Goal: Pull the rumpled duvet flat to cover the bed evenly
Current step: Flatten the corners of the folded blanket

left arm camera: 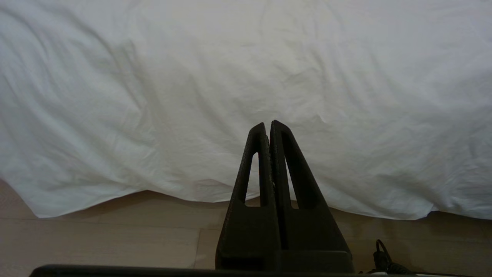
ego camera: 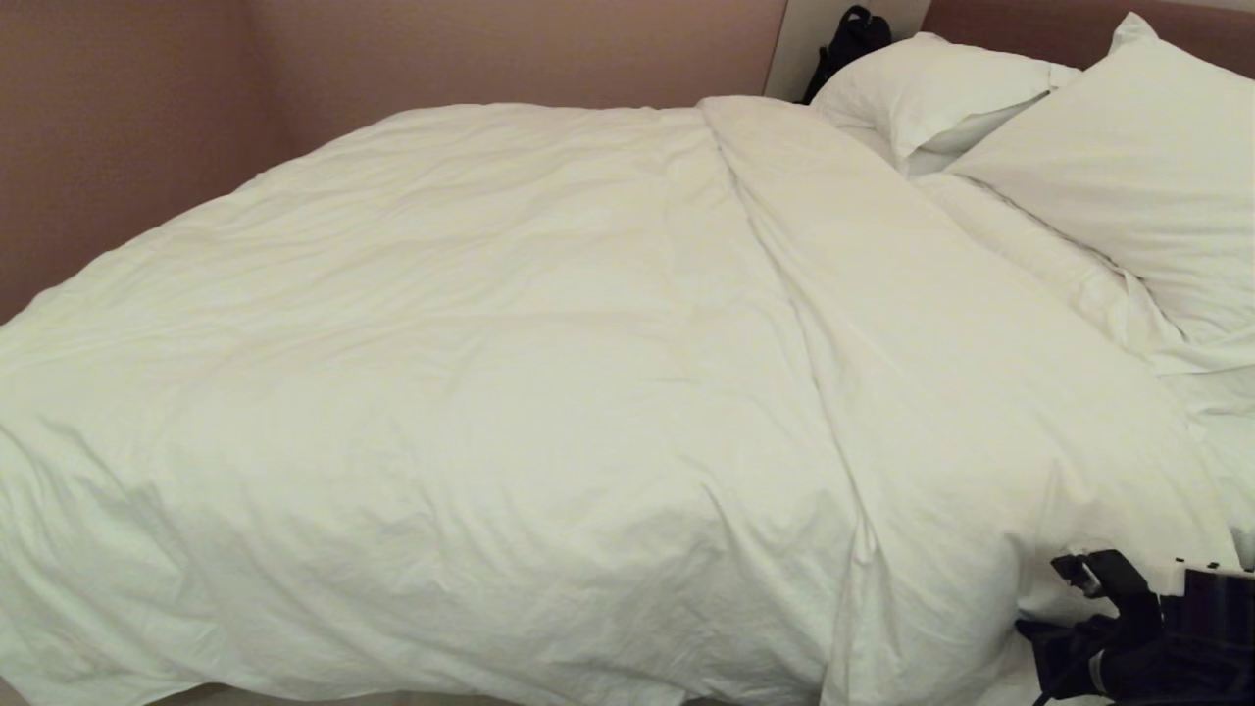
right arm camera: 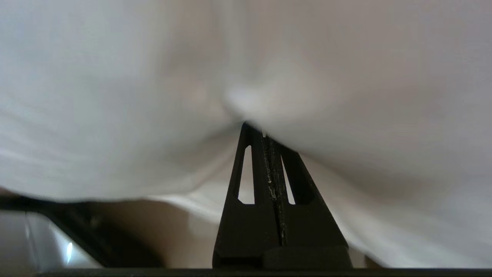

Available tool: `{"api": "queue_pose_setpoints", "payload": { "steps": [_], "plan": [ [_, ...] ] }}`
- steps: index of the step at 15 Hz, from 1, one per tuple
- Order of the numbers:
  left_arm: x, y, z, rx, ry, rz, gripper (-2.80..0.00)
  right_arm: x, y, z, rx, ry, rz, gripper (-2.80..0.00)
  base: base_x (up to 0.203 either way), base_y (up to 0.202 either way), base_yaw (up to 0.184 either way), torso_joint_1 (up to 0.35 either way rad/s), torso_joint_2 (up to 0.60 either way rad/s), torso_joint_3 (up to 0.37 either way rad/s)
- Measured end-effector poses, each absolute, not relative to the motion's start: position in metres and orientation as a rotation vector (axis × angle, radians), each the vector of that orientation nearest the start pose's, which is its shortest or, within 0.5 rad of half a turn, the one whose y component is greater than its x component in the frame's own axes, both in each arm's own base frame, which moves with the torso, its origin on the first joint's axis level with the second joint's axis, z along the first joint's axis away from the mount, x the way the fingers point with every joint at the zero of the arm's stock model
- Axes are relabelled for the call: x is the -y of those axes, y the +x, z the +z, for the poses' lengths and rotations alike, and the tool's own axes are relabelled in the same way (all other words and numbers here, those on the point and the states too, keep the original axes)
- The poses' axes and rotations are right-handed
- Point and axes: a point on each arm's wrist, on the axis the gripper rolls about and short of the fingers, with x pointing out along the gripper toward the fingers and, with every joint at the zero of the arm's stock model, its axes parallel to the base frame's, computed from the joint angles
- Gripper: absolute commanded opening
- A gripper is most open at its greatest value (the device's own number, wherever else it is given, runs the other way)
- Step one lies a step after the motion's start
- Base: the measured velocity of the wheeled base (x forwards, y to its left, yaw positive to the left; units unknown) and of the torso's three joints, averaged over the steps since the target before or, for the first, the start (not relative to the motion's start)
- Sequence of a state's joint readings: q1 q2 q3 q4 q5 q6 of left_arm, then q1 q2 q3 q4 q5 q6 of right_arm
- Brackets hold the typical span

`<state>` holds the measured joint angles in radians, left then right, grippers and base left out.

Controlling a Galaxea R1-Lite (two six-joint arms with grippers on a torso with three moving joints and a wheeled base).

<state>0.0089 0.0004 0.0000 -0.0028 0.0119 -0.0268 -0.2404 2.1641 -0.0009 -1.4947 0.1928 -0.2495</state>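
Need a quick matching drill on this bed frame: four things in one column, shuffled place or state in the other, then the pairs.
Things:
1. duvet
2. pillows
3. left gripper
4. right gripper

Place or state:
A. shut, tips pressed against white fabric
B. stacked at the head end, by the headboard
C. shut, holding nothing, in front of the hanging duvet edge above the floor
D. spread over the bed, a long fold ridge running down it

Pairs: 1-D, 2-B, 3-C, 4-A

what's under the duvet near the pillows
Beside the pillows, a strip of white sheet shows past the duvet edge. Elsewhere the duvet covers the bed, so the mattress beneath stays hidden.
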Motion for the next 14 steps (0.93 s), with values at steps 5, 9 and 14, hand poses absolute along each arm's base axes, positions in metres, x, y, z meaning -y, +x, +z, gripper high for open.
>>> {"api": "queue_pose_setpoints", "payload": {
  "steps": [5, 9, 14],
  "plan": [
    [0.0, -0.023, 0.076, 0.003, -0.027, 0.021, -2.8, 0.055, 0.206, 0.026, -0.531, -0.142, -0.061, -2.8, 0.0, 0.0, 0.0, 0.0, 0.0, 0.0],
    [0.0, -0.023, 0.076, 0.002, -0.027, 0.02, -2.8, 0.078, 0.199, 0.019, -0.595, -0.144, -0.248, -2.8, 0.0, 0.0, 0.0, 0.0, 0.0, 0.0],
    [0.0, -0.023, 0.076, 0.003, -0.027, 0.021, -2.8, 0.094, 0.192, 0.003, -0.691, -0.157, -0.341, -2.8, 0.0, 0.0, 0.0, 0.0, 0.0, 0.0]
  ]
}}
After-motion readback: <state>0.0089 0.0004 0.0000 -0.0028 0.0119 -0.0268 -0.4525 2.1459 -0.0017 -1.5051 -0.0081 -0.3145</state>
